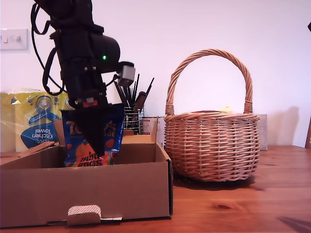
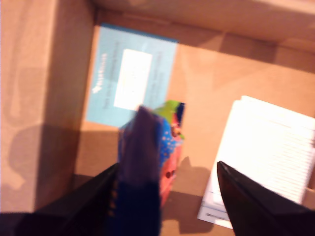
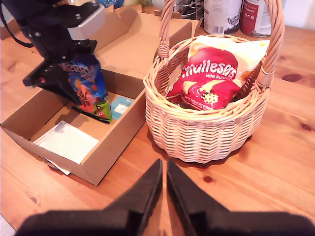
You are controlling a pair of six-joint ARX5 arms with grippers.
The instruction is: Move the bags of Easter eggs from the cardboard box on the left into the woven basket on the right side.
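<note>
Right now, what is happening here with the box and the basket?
My first pincer grips the blue-and-orange Terry's bag and holds it in the air over the cardboard box, whose floor shows only paper sheets and a blue card. The woven basket, on the exterior view's right, already holds a red Maltesers bag with a cream bag behind it. My second pincer is closed, empty, above the table near the basket.

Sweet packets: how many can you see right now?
2: a blue-and-orange glossy packet hangs from my first gripper over the brown cardboard box; a red Maltesers packet lies in the tan wicker basket. Others may hide beneath it.
</note>
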